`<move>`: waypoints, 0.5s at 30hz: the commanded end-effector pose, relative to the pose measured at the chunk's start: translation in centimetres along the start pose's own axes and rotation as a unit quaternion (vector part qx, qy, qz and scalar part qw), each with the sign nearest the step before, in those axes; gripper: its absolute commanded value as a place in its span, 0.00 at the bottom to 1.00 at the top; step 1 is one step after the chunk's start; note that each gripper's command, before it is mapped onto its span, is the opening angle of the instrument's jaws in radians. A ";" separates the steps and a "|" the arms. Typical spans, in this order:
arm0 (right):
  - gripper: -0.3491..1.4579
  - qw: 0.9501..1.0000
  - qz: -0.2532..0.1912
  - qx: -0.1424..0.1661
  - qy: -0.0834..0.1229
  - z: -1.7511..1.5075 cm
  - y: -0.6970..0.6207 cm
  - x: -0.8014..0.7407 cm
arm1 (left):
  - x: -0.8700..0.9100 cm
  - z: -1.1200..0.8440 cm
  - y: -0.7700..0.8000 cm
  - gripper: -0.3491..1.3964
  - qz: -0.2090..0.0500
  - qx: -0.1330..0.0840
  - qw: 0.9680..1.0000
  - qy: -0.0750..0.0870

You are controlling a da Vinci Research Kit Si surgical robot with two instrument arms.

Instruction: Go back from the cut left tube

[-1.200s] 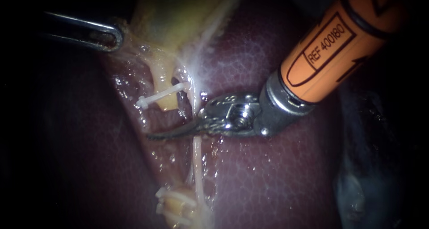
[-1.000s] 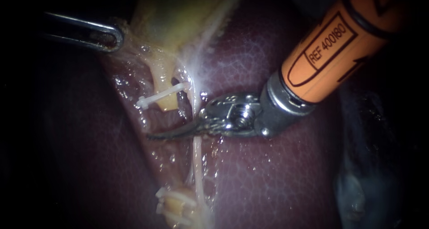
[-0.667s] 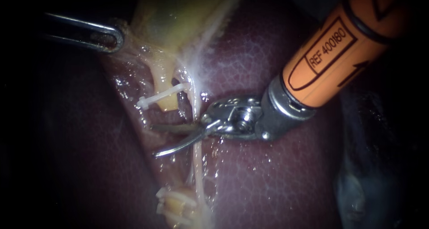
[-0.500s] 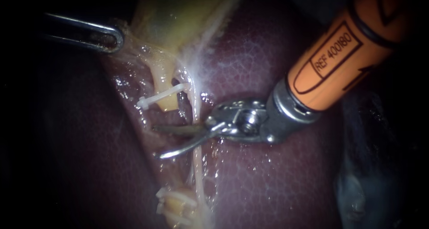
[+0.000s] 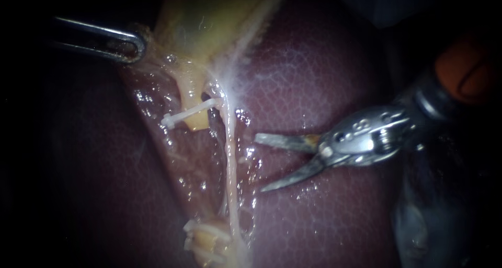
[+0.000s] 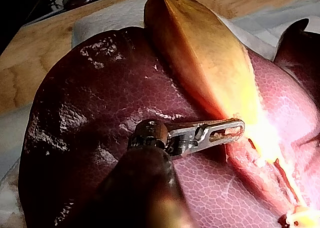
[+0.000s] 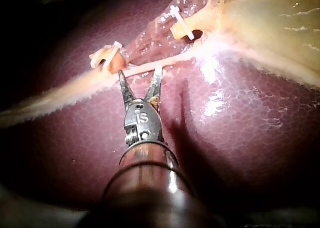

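No label, brand, number or sign can be read on the dark red liver [image 5: 324, 64], the yellow-green gallbladder [image 5: 209, 17], the white plastic clips [image 5: 188, 113] or the pale wooden bench [image 6: 30, 50]. Small stamped marks are seen on the silver metal head [image 7: 142, 120] of the right instrument [image 7: 139, 72], and part of a black printed outline on its orange sleeve [image 5: 463, 64].

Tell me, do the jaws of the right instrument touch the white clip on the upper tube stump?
Apart. In the endoscope view the right instrument's open jaws lie over the liver, with bare tissue between them and the clip.
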 end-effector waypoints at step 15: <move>0.99 0.997 -0.006 -0.036 -0.072 -0.30 0.09 -0.07 | 0.07 0.06 0.02 0.00 0.002 -0.003 1.000 -0.001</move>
